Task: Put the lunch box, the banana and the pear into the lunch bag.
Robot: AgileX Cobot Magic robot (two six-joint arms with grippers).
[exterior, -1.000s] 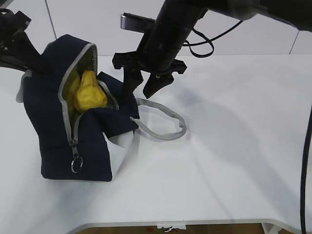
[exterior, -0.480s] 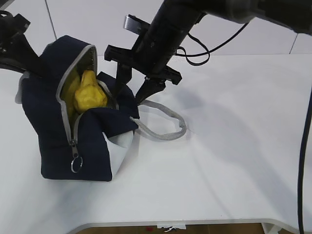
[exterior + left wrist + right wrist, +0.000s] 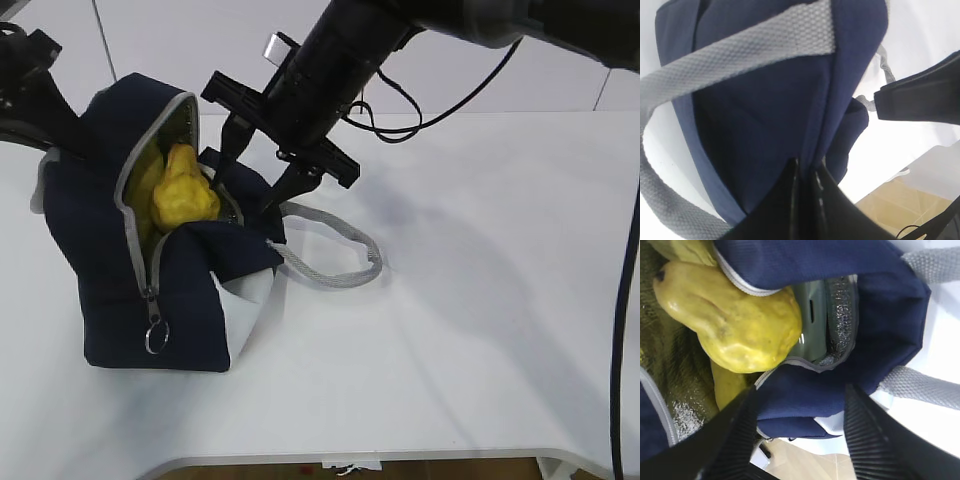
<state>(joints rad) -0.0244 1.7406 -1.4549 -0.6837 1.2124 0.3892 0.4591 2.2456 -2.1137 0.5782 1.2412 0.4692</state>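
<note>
The navy lunch bag (image 3: pixel 180 300) stands on the white table at the left, its zipper open. The lumpy yellow pear (image 3: pixel 182 192) sits in the mouth, with the banana (image 3: pixel 146 180) behind it. In the right wrist view the pear (image 3: pixel 735 325) lies over the banana (image 3: pixel 729 385), and the sage-green lunch box (image 3: pixel 814 320) shows deeper inside against the foil lining. My right gripper (image 3: pixel 258 172) is open and empty, just above the bag's right flap. My left gripper (image 3: pixel 805 172) is shut on the bag's navy fabric (image 3: pixel 765 125) at its back left edge.
A grey webbing handle (image 3: pixel 335 250) lies looped on the table right of the bag. The zipper's ring pull (image 3: pixel 156 338) hangs at the bag's front. The table's front edge (image 3: pixel 350 458) runs along the bottom.
My right gripper has moved left and tilted, coming closer over the bag's open mouth. The bag, the fruit and the left arm have stayed put.
</note>
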